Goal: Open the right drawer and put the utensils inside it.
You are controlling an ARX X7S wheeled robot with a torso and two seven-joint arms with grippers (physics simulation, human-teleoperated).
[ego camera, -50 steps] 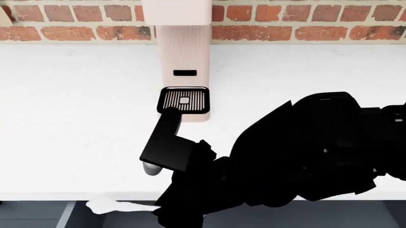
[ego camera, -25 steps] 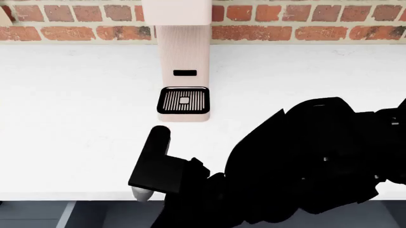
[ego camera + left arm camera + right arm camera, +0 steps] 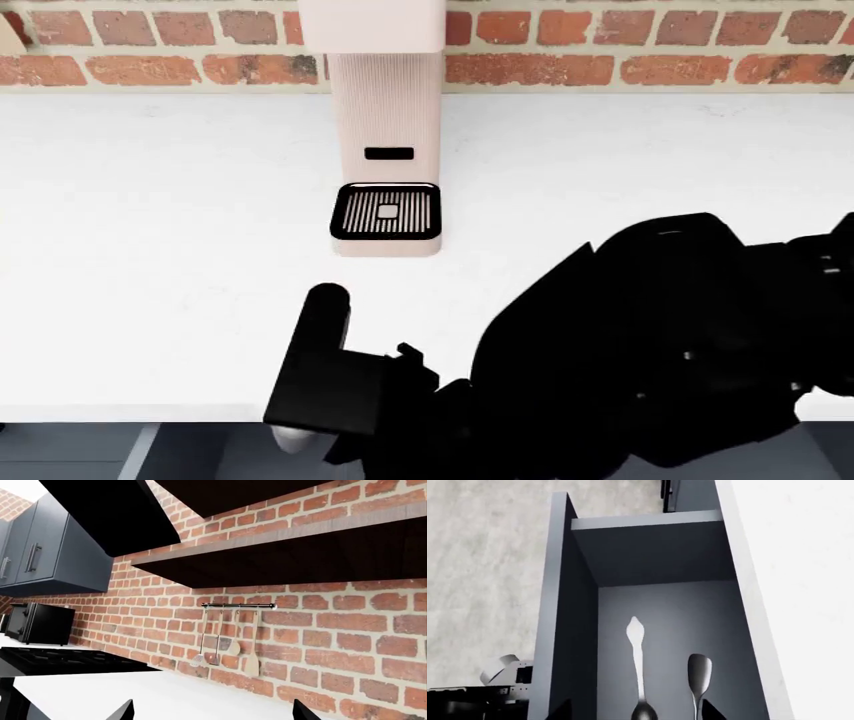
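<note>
The right drawer (image 3: 654,555) stands pulled out, and the spoon (image 3: 637,670) lies on its grey floor, right under the right gripper (image 3: 635,711), whose jaws are apart. A second utensil (image 3: 698,675) lies beside it.

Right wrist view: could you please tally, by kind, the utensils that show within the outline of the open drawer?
Spatula: 1
Spoon: 1
Total: 2
</note>
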